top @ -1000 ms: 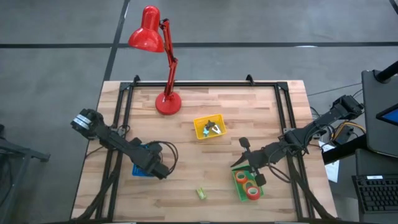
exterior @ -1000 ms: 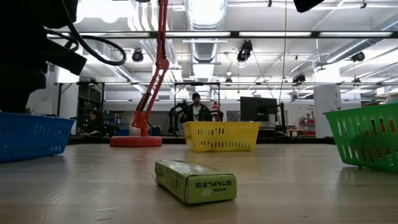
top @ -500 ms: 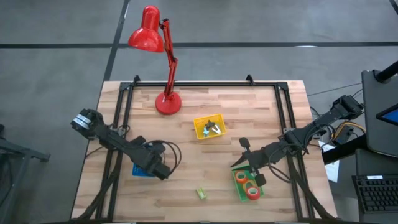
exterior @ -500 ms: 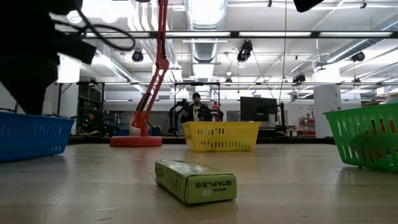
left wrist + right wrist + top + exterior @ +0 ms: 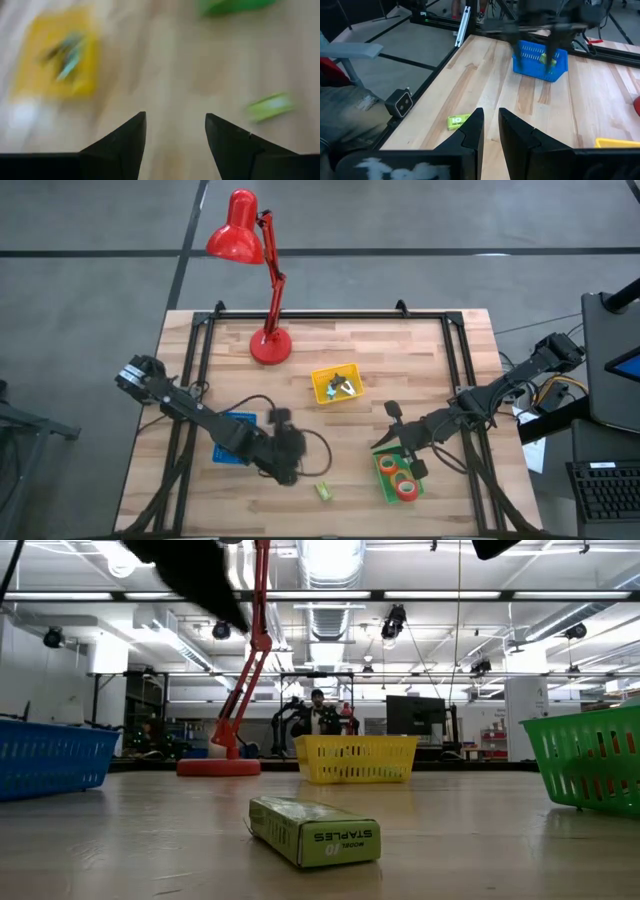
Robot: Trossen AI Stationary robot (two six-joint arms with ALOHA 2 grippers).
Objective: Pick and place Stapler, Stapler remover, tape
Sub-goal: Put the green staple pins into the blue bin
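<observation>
My left gripper point(image 5: 175, 116) hangs open and empty above bare wood, just right of the blue basket point(image 5: 228, 442); it shows blurred in the high view point(image 5: 288, 452). A yellowish thing point(image 5: 548, 58) lies in that basket; I cannot tell whether it is the stapler. Small pieces point(image 5: 345, 387), too small to name, lie in the yellow basket point(image 5: 322, 392). Orange tape point(image 5: 388, 464) and red tape point(image 5: 406, 486) lie in the green basket point(image 5: 384, 483). My right gripper point(image 5: 491, 111) waits above the table beside the green basket point(image 5: 385, 430), its fingers a narrow gap apart with nothing between them.
A lime-green staple box point(image 5: 322, 491) lies flat near the front edge, between the two arms point(image 5: 315, 830). A red desk lamp point(image 5: 268, 345) stands at the far left of the table. People sit in the room beyond point(image 5: 316, 712). A dark frame point(image 5: 330, 313) rims the table.
My left gripper has risen from the blue basket and swung toward the table's right edge, turning and tipping up as it went; it is blurred with motion now. In the low view the dark arm has lifted off the basket, which stays where it stood.
</observation>
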